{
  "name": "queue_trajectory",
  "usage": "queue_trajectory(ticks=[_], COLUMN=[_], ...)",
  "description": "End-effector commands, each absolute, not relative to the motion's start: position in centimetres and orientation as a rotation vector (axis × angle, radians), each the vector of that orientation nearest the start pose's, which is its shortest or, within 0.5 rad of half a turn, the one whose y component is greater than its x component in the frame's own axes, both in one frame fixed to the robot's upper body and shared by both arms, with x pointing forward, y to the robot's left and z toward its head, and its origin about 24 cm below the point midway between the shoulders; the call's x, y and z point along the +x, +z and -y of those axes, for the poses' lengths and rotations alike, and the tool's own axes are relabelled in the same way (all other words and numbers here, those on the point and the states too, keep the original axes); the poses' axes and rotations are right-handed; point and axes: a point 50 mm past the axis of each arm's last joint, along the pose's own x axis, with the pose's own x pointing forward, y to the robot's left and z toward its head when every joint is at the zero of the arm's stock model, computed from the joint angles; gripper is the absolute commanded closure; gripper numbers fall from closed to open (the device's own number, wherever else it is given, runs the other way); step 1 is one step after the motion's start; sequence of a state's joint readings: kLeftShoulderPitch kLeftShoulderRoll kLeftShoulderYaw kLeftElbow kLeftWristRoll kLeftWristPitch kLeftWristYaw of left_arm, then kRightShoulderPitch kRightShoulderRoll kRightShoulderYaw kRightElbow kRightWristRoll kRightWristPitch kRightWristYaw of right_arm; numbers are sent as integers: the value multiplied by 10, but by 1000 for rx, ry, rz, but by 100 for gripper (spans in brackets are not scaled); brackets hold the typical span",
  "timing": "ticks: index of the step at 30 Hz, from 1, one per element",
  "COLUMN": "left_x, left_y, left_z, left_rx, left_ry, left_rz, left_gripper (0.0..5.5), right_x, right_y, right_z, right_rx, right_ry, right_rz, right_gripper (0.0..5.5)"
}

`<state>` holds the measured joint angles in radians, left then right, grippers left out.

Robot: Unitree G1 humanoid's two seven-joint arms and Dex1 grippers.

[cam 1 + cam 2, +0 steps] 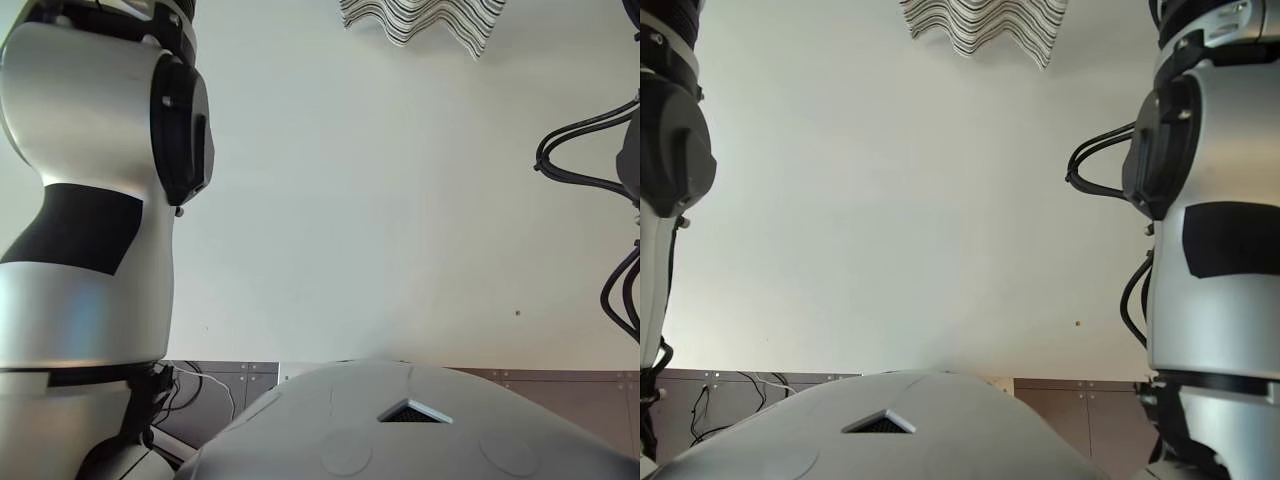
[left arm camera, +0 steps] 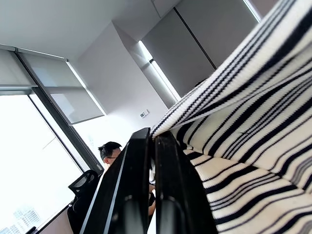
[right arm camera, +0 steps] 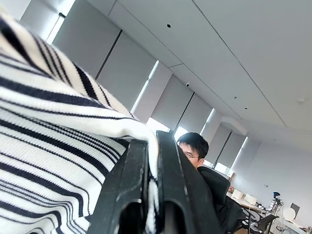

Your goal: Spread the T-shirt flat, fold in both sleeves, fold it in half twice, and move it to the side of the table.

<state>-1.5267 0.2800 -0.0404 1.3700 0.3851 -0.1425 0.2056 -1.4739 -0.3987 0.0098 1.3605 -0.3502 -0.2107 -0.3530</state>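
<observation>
Both pincers we find clamped on cloth: our left gripper [image 2: 152, 137] has its two black fingers [image 2: 127, 185] pressed close, with an edge of the striped T-shirt [image 2: 253, 126] pinched between them; our right gripper [image 3: 152, 139] stands the same way, its gap narrow, a fold of the same black-and-white fabric caught at its tips; from the head camera we see the T-shirt as a wavy striped edge at the top of the frame, a little right of centre in the left eye, against the pale table [image 1: 400, 200] that spans the middle.
</observation>
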Motion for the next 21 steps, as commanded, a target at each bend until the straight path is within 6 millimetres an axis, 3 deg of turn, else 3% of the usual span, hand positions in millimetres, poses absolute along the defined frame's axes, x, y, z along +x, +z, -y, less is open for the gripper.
queue_trajectory(ticks=[1, 6, 11, 14, 16, 19, 21], left_x=[431, 431, 413, 386, 369, 338, 309], left_y=[293, 227, 171, 128, 118, 108, 106], left_z=[-132, -147, -176, -189, -202, -222, -235], left_rx=[657, 538, 442, 469, 443, 423, 398], left_ry=[144, 6, -178, -335, -385, -481, -556], left_rz=[342, 232, 238, 280, 352, 471, 554], left_gripper=[540, 540, 540, 540, 540, 540, 540], right_x=[424, 423, 406, 379, 360, 320, 277], right_y=[298, 240, 195, 159, 149, 140, 138], right_z=[186, 204, 223, 232, 243, 273, 284], right_rx=[-564, -569, -505, -488, -488, -481, -442], right_ry=[-360, -252, -53, 124, 184, 207, 270], right_rz=[425, 311, 355, 432, 491, 562, 609], right_gripper=[536, 536, 536, 536, 536, 536, 536])
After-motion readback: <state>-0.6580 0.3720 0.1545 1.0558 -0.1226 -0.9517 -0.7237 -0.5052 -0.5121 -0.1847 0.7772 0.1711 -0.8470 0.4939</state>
